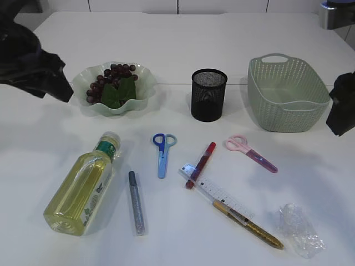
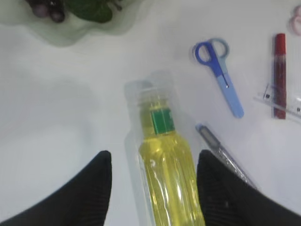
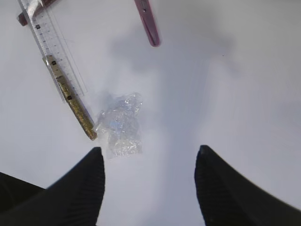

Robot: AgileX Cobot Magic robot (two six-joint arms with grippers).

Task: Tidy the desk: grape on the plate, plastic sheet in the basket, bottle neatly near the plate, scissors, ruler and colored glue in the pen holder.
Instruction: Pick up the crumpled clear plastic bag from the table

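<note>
Bottle (image 2: 167, 174) lies on its side betw my left gripper (image 2: 154, 162) fingers — jaws spread wide, above it, not touching. Cap end points toward plate (image 1: 91, 105), where grapes (image 1: 113, 76) already sit w/ green leaves. Silver glue pen (image 1: 136, 202) just beside bottle, blue scissors (image 1: 162, 152) a bit further right. My right gripper (image 3: 148, 162) also wide open, holding nothing — crumpled plastic sheet (image 3: 120, 125) just ahead of its left finger, on the table (image 1: 177, 50). Gold glue pen (image 3: 70, 96) near the sheet, touching clear ruler (image 1: 213, 191); red glue pen (image 1: 201, 164) crosses the ruler's far end. Pink scissors (image 1: 249, 152) apart, in front of basket (image 1: 285, 94). Pen holder (image 1: 208, 94) upright betw plate and basket.
</note>
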